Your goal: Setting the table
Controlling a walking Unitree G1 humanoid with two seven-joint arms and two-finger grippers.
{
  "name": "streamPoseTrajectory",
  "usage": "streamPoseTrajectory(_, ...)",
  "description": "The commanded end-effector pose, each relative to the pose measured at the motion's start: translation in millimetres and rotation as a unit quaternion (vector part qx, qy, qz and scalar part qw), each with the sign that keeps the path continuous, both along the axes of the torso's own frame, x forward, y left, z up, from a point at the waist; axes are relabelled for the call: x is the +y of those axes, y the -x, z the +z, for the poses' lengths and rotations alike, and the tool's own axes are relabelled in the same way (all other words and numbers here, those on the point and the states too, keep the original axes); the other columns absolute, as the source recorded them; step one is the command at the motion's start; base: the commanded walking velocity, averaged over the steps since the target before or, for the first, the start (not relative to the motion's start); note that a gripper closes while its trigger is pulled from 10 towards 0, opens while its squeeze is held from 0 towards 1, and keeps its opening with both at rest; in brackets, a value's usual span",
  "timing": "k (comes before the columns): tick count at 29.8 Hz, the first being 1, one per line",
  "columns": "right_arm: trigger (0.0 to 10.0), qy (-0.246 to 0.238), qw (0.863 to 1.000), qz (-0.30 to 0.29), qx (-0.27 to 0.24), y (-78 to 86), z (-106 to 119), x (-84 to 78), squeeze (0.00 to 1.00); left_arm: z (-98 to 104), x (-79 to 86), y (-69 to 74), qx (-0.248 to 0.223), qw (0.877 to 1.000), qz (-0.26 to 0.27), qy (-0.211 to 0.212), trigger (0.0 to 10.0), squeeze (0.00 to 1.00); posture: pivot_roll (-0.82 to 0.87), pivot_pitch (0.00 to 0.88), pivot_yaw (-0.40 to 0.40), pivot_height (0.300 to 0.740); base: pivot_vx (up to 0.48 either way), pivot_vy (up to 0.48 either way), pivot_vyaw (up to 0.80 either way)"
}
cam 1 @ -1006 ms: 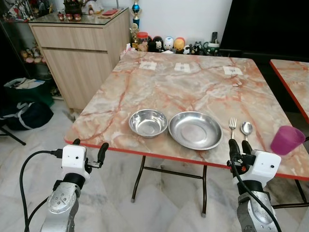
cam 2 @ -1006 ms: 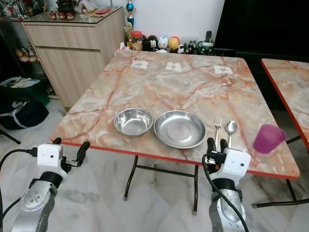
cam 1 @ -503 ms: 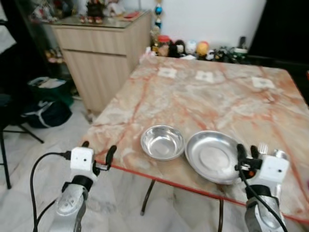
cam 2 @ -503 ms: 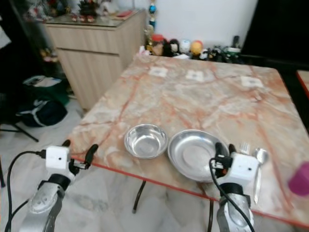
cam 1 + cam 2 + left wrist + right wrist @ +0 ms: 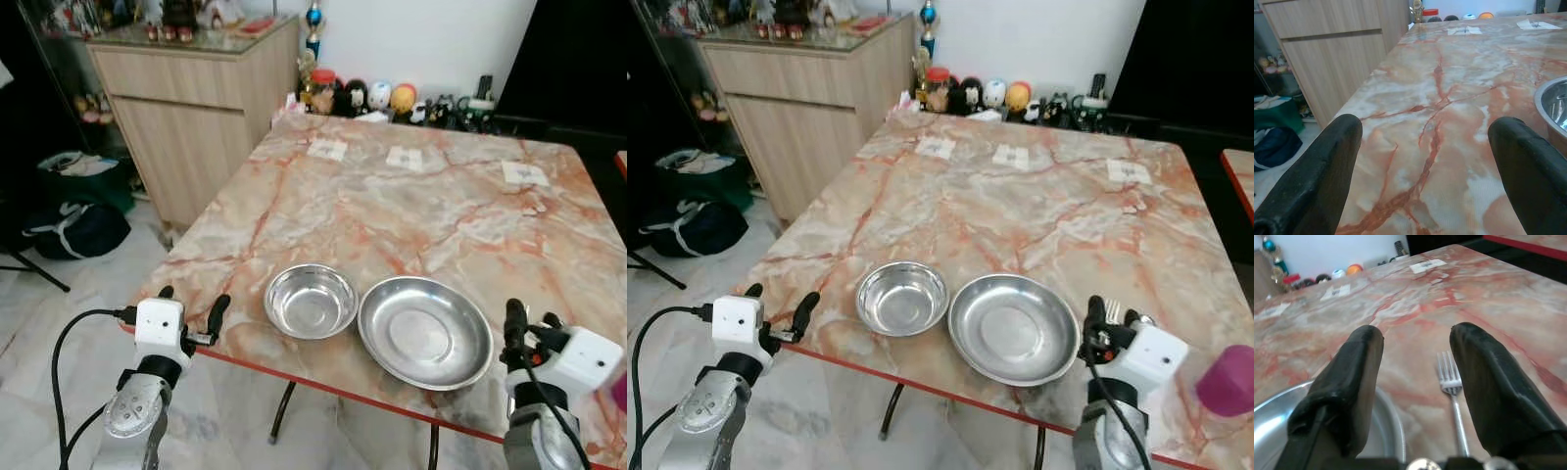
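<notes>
Swinging left between looks, the camera slid the whole scene right, while nothing on the worktop (image 5: 411, 211) itself shifted. Both tools hung just inside the near edge, fingers apart and holding nothing, as if lining up. Left tool (image 5: 188, 309) faced the bare near-left corner, beside the small bowl (image 5: 311, 300). Right tool (image 5: 530, 331) pointed along the fork (image 5: 1453, 391), next to the big plate (image 5: 425, 331). Bowl and plate sat almost touching near the front, the purple cup (image 5: 1227, 380) off by the near-right corner. My guess: cutlery goes next.
</notes>
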State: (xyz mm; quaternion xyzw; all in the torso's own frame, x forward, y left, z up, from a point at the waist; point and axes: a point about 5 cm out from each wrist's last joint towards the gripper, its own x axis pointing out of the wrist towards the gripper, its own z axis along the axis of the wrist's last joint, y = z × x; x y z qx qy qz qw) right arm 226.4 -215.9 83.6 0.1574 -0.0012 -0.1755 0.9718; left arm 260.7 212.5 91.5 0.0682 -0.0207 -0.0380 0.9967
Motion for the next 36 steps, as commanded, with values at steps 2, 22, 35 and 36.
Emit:
streamPoseTrajectory(2,10.0,-0.037,0.999,0.032,0.017,-4.5,-5,9.7,0.40,5,1.9,-1.7,-0.007,1.000,0.000,0.002,10.0,0.00,0.07,0.010,-0.010,0.740,0.000,0.000,0.00)
streamPoseTrajectory(22,10.0,-0.089,0.992,0.036,0.077,6.5,-28,11.0,0.00,5,6.1,0.3,0.000,1.000,-0.005,-0.007,10.0,0.00,0.07,0.016,-0.001,0.740,0.000,0.000,0.00)
streamPoseTrajectory(35,10.0,-0.115,0.986,0.073,0.097,6.0,-38,24.3,0.00,5,8.5,1.5,0.003,1.000,-0.007,-0.015,10.0,0.00,0.08,0.019,0.003,0.740,0.000,0.000,0.00)
streamPoseTrajectory(36,10.0,-0.115,0.985,0.073,0.102,6.8,-39,24.1,0.00,5,8.6,1.6,0.004,1.000,-0.009,-0.018,10.0,0.00,0.08,0.020,0.004,0.740,0.000,0.000,0.00)
